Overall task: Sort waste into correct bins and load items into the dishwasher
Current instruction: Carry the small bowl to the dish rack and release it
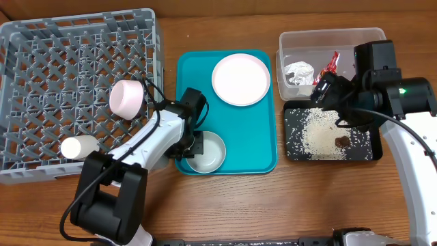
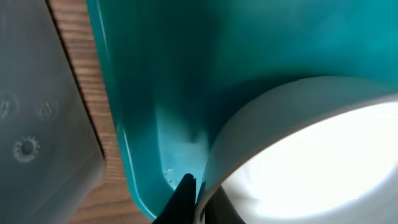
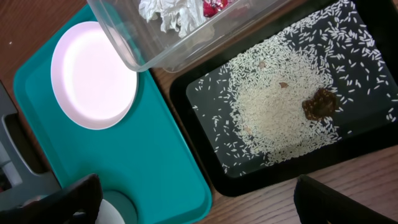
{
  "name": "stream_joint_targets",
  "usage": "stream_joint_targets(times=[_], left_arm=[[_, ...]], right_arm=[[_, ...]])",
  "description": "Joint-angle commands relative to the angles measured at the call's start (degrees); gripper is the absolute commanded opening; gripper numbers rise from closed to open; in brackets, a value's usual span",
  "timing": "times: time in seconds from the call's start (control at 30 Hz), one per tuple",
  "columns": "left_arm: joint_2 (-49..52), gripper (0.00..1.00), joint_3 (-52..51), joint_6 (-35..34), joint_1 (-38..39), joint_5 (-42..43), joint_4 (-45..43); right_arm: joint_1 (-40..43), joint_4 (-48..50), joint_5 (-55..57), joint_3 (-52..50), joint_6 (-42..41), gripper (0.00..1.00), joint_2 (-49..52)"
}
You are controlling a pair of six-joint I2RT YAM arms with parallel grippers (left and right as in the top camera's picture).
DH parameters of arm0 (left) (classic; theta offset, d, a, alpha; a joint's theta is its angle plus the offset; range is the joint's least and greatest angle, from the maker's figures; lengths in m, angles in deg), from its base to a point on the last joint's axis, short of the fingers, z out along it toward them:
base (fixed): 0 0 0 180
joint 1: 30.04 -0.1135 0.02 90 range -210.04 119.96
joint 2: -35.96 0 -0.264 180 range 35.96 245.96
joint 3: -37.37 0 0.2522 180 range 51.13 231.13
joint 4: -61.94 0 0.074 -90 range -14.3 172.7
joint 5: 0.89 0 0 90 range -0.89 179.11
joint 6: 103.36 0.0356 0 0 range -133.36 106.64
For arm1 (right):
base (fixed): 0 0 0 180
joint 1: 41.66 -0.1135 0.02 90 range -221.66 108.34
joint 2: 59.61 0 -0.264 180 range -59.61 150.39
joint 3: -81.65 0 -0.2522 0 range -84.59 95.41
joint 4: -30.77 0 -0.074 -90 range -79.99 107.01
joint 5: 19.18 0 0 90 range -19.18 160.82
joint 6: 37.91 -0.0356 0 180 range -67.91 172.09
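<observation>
Greyish-white bowl (image 1: 209, 152), its rim inside the closed left pincer (image 2: 199, 200), on teal tray (image 1: 254, 137).

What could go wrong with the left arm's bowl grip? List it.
1. The left gripper pinches only the rim of the greyish-white bowl; it may tilt or slip when lifted.
2. It sits at a corner of the teal tray and could catch its lip.
3. The pink bowl and cup lie in the rack; the bowl might knock them.

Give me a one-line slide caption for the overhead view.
Left gripper shut on the greyish-white bowl on the teal tray; right gripper open, hovering by the clear tub and black tray.
</observation>
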Motion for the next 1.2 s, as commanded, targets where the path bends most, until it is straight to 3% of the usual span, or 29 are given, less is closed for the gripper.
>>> stream_joint_targets(times=[0.0,0.23,0.37,0.47,0.63,0.77,0.93,1.17], left_arm=[[0.2,0.04,-0.7,0.0,0.4,-0.3,-1.5],[-2.0,0.04,6.1,1.5,0.1,-2.0,2.9],[-6.8,0.04,16.4,1.3,-1.2,-10.4,10.2],[-10.1,0.04,23.9,1.0,-2.6,-23.3,14.1],[-13.3,0.04,28.1,0.9,-5.0,-54.9,14.0],[-12.8,0.04,28.0,1.4,-8.2,-69.0,12.3],[-10.7,0.04,28.0,4.3,-13.9,-74.5,9.7],[-5.1,0.04,27.9,4.8,-22.2,-73.6,9.1]], right_arm=[[0.0,0.2,0.1,0.7,-0.1,1.0,-0.1],[0.0,0.3,0.1,0.7,-0.1,1.0,-0.1],[0.0,0.3,0.1,0.7,-0.1,1.0,-0.1],[0.0,0.3,0.1,0.7,-0.1,1.0,-0.1],[0.0,0.3,0.1,0.7,-0.1,1.0,-0.1],[0.0,0.3,0.1,0.7,-0.1,1.0,-0.1],[0.0,0.3,0.1,0.7,-0.1,1.0,-0.1],[0.0,0.3,0.1,0.7,-0.1,1.0,-0.1]])
